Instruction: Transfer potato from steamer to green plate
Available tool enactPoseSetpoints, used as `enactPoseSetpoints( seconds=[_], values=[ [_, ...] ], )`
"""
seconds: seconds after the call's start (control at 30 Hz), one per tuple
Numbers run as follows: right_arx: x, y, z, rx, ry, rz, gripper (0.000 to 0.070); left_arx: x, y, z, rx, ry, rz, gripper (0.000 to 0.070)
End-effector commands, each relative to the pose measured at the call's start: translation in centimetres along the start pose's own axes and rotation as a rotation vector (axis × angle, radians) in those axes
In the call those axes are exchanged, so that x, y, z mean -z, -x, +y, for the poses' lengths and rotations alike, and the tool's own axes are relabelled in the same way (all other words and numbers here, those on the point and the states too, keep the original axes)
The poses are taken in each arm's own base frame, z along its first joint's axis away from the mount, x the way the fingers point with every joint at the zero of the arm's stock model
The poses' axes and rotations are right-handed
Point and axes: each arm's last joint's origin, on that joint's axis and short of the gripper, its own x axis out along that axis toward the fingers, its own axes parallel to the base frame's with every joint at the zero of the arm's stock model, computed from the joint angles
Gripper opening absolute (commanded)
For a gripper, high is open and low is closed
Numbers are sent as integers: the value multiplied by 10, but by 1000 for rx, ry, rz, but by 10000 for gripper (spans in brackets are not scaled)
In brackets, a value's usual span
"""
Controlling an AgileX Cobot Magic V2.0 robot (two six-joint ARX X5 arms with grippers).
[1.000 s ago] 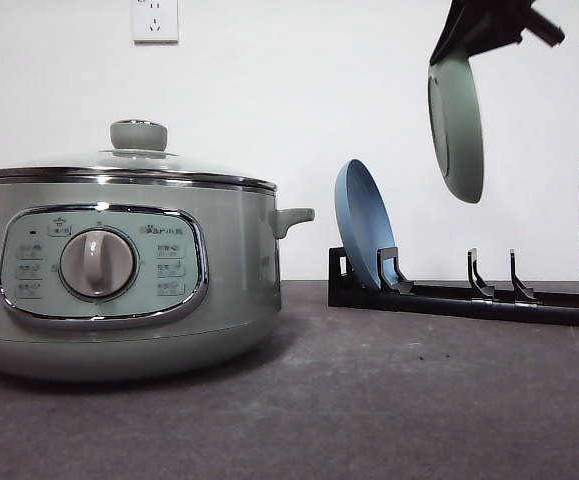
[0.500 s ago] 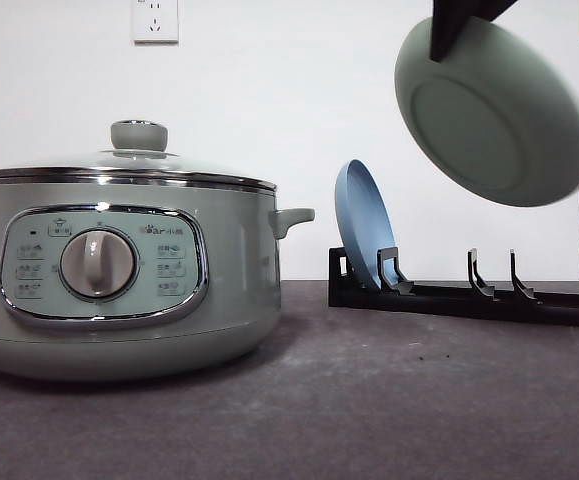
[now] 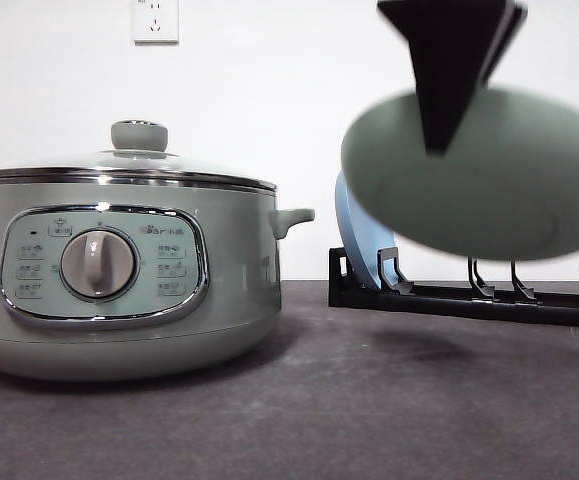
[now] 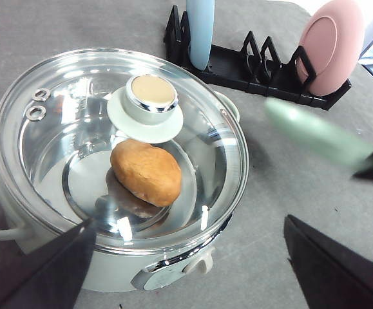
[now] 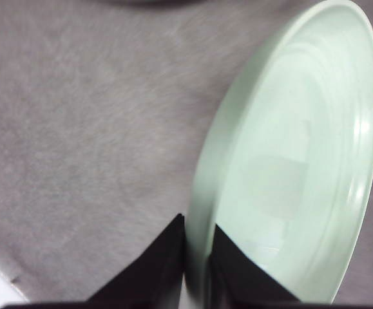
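Right gripper: you have it clamped on the rim of the green plate, one dark finger on each face of the edge. In the front view you see that plate blurred and carried in the air, well above the table, in front of the rack, its underside turned toward the camera.

Left gripper: your fingers stand wide apart, holding nothing, above the near edge of the steamer.

Steamer: you see it on the left of the table in the front view, sage green, dial facing forward, glass lid seated on the chrome rim with its knob upright.

Potato: you find it inside the steamer, under the closed lid, lying on the metal tray, beside and just off the knob's centre.

Rack: black, behind and to the right of the steamer. You have a blue plate standing on edge at its near end and a pink plate at its far end.
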Motion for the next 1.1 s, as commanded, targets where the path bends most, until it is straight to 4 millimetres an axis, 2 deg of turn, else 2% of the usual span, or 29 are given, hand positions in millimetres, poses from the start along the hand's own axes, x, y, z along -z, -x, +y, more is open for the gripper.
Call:
enactPoseSetpoints(
  seconds=[0.0, 0.3, 0.6, 0.77, 0.83, 0.93, 0.97, 1.07],
  values=[
    [0, -8, 11, 3, 4, 4, 2, -5, 2, -2, 8, -26, -21, 596],
    [15, -46, 43, 24, 56, -10, 2, -5, 2, -2, 8, -27, -22, 596],
    [21, -86, 55, 25, 83, 71, 2, -5, 2, -2, 8, -26, -21, 596],
    [19, -98, 60, -5, 74, 92, 10, -5, 2, -2, 8, -25, -20, 596],
    [18, -100, 61, -40, 68, 94, 68, -5, 2, -2, 8, -25, -19, 596],
    [18, -100, 62, -72, 56, 89, 274, -5, 2, -2, 8, -25, -19, 596],
    [18, -100, 62, -73, 55, 89, 323, -5, 2, -2, 8, -25, -19, 596],
    [17, -100, 62, -72, 42, 88, 356, -5, 2, -2, 8, -25, -19, 596]
  ],
)
